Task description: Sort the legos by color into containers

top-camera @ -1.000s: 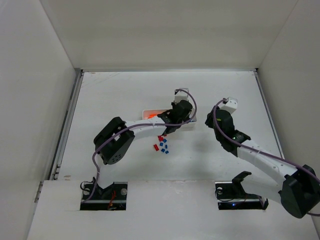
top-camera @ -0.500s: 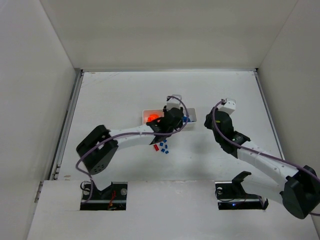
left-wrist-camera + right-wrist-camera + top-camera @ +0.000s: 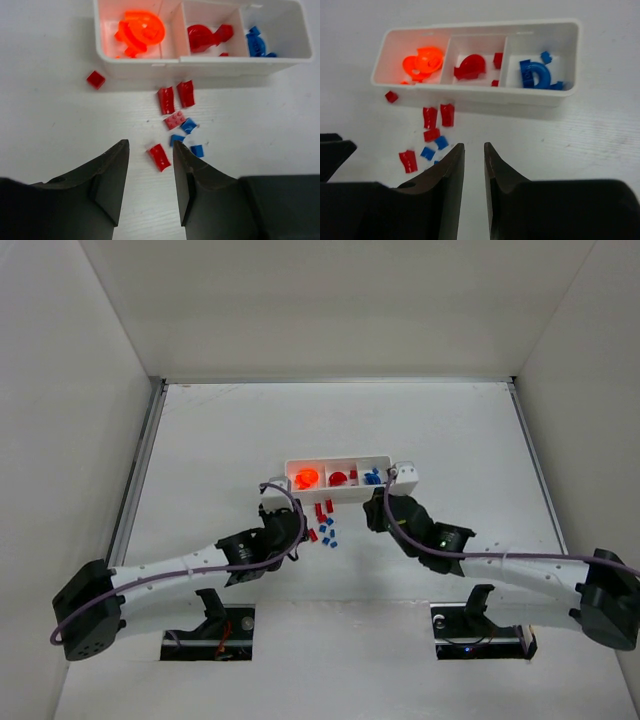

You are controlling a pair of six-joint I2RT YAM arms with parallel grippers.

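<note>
The left tool [image 3: 149,148] hangs spread and empty at the bottom of the left wrist view, with a red brick [image 3: 160,156] lying almost between its fingers. Taking that brick looks like the step in hand. To do it well, the tool should come down squarely over the brick and close across its narrow sides. It should keep clear of the blue bricks [image 3: 176,139] just to its right, which a wide jaw could sweep along. Higher in the frame on the tabletop [image 3: 60,130], more red bricks [image 3: 166,100] lie close under the white tray [image 3: 235,65], and a lone red brick [image 3: 95,79] sits at upper left. The tray holds an orange round piece [image 3: 140,31] in its left compartment, red pieces [image 3: 202,36] in the middle and blue pieces [image 3: 256,45] on the right, so this brick belongs in the middle. The right tool [image 3: 474,146], parted only narrowly and holding nothing, hovers near the same pile and could crowd the lift.
</note>
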